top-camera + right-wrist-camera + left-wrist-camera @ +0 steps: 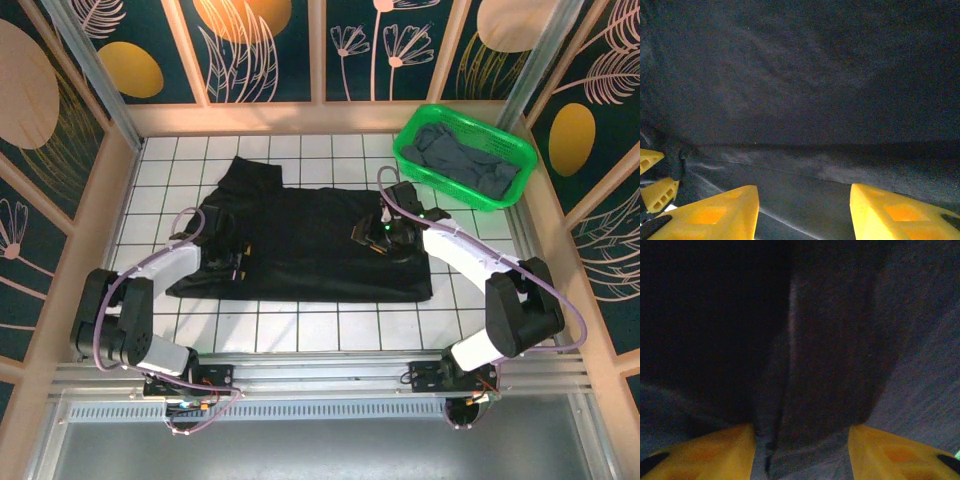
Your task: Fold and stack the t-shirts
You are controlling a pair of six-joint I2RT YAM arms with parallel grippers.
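The black t-shirt (300, 235) lies in the middle of the tiled surface (300, 330) and is already folded in half lengthwise. The grey t-shirt (465, 160) is crumpled inside the green basket (440, 178) at the far right corner, well apart from your work.

Your left pincer (235, 262) is down on the left part of the black t-shirt. In its wrist view a raised fold (810, 365) of cloth stands between the two yellow fingers (705, 457), and the jaws are about half apart. I cannot tell if they pinch the fold or only stand around it. Your right pincer (383, 237) is low over the right part of the same shirt. Its jaws are moderately wide, with flat cloth under them and nothing held.

These are the risks, as I judge them. If you lift the left side before the grip is firm, the fold can slip out and the shirt falls back wrinkled. If the left pincer takes two layers, the lower layer comes up too and the fold will be crooked. If only one side holds cloth when you lift, the shirt will turn and drag on the surface. The right pincer may also close on flat cloth and catch nothing.
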